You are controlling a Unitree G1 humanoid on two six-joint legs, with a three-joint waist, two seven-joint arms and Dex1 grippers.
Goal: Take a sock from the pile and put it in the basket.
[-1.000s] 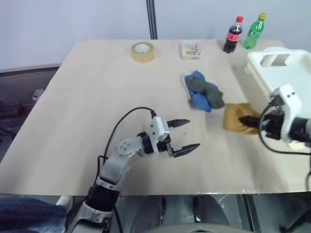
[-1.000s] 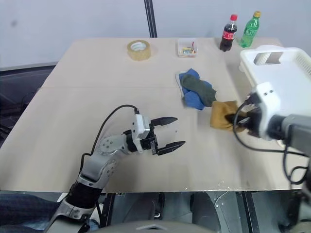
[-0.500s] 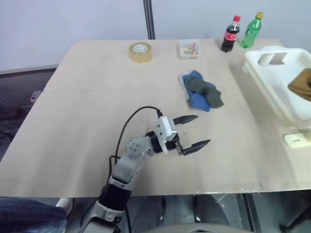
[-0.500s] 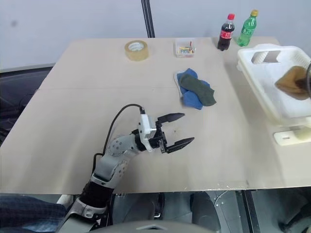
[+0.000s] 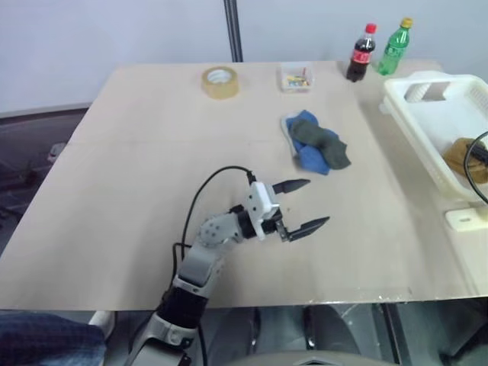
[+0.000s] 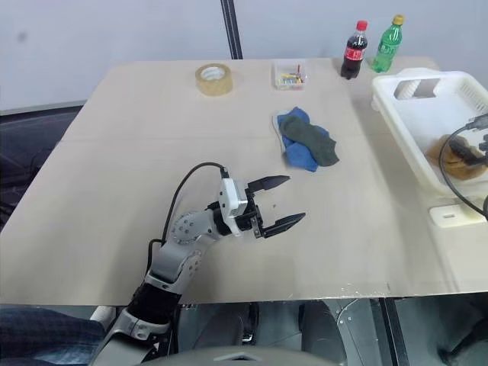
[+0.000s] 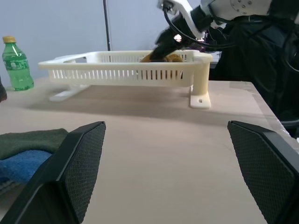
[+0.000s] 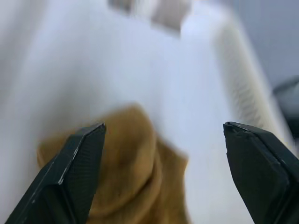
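The table [image 5: 152,152] carried everything. The basket [image 5: 415,114] sat along its right edge, where my right arm could reach it, and the mustard sock [image 8: 126,177] lay on the basket's floor in front of my right gripper [image 8: 163,140], whose fingers stood wide apart with nothing between them; I judged this sock delivered. The pile [image 5: 316,143], blue and dark green socks, lay toward the far right part of the table, short of the basket. My left gripper [image 5: 299,206] hung above the table near its front edge, fingers spread and empty, pointing toward the basket, probably ready for another sock. From the head, my right gripper was cut off at the frame's edge.
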